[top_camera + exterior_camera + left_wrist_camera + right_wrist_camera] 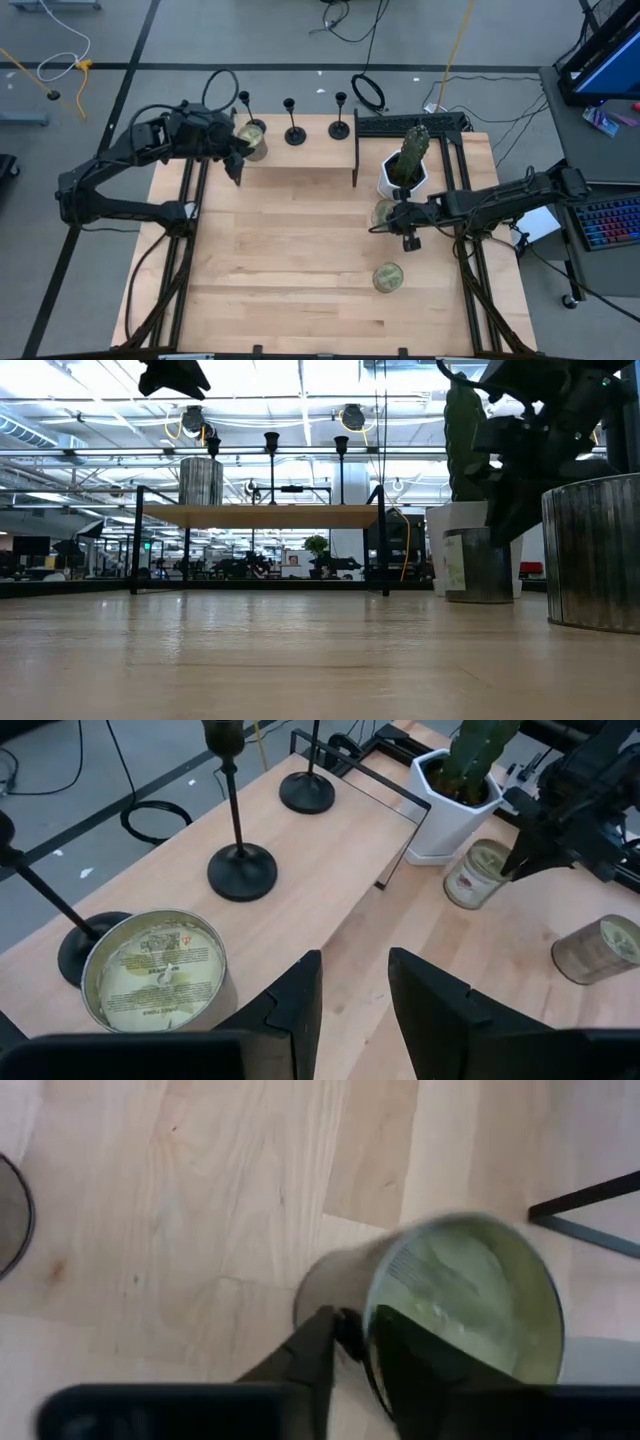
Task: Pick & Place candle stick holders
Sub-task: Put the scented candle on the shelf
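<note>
Three black candle stick holders (pixel 243 100) (pixel 294 132) (pixel 340 128) stand on their round bases in a row along the far edge of a raised wooden shelf (pixel 300 155); they also show in the left wrist view (pixel 240 870). My left gripper (pixel 355 990) is open and empty at the shelf's left end, beside a greenish-gold jar (pixel 155 970) that stands in front of the leftmost holder (pixel 90 940). My right gripper (pixel 393 215) is at a second greenish-gold jar (pixel 384 211) next to the white cactus pot (pixel 405 170), closing on it. My right gripper is closing on the jar's rim wall (pixel 365 1320), one finger inside the open mouth (pixel 420 1370) and one outside (pixel 305 1360). The fingers come from above, pointing down. In the low view the jar's bottom (pixel 478 595) is on the table.
A third greenish-gold jar (pixel 388 277) stands on the table toward the near right. The shelf's black legs (pixel 355 160) and a black frame (pixel 410 123) stand at the far right. The middle of the tabletop (pixel 290 250) is bare wood.
</note>
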Controlling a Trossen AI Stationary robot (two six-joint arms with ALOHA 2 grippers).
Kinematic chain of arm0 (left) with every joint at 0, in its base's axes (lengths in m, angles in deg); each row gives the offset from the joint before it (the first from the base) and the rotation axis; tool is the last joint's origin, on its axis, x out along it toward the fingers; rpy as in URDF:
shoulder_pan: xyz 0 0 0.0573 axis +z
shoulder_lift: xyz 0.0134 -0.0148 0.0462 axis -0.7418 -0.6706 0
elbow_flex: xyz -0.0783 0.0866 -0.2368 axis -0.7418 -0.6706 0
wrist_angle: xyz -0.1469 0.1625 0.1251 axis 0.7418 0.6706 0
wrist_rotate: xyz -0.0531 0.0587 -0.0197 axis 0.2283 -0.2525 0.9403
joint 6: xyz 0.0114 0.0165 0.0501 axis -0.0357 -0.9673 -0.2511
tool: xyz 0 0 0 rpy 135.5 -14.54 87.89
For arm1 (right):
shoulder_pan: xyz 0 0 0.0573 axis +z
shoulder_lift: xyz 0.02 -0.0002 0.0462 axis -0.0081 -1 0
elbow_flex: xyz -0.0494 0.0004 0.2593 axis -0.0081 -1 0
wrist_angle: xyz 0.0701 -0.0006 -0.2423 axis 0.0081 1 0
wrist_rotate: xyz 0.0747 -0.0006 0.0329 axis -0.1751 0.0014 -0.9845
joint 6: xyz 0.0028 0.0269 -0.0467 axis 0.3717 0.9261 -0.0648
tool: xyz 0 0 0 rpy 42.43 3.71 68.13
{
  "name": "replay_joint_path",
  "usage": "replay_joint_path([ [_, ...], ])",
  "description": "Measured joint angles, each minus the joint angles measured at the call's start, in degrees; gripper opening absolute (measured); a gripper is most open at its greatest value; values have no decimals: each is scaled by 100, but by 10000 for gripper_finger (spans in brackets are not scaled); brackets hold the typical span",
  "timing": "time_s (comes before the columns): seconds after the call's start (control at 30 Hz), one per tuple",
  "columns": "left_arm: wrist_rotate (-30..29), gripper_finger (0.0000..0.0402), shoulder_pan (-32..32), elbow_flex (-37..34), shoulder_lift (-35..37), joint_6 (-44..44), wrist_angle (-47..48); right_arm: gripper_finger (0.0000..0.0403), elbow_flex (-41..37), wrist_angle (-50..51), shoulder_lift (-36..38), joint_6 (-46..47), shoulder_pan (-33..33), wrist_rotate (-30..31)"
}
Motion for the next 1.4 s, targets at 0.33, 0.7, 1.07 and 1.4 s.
replay_joint_path([
  [0.33,-2,124,0,0,6,0,0,5,-15,-1448,-7,926,0,-770],
  [0.7,-2,124,0,0,6,33,-4,2,553,-4230,-341,934,383,-809],
  [1.07,-2,124,0,0,6,15,-74,2,4494,-773,-2588,-391,59,-656],
  [1.4,-2,124,0,0,6,41,-72,2,7052,624,-4331,-428,-1199,-189],
])
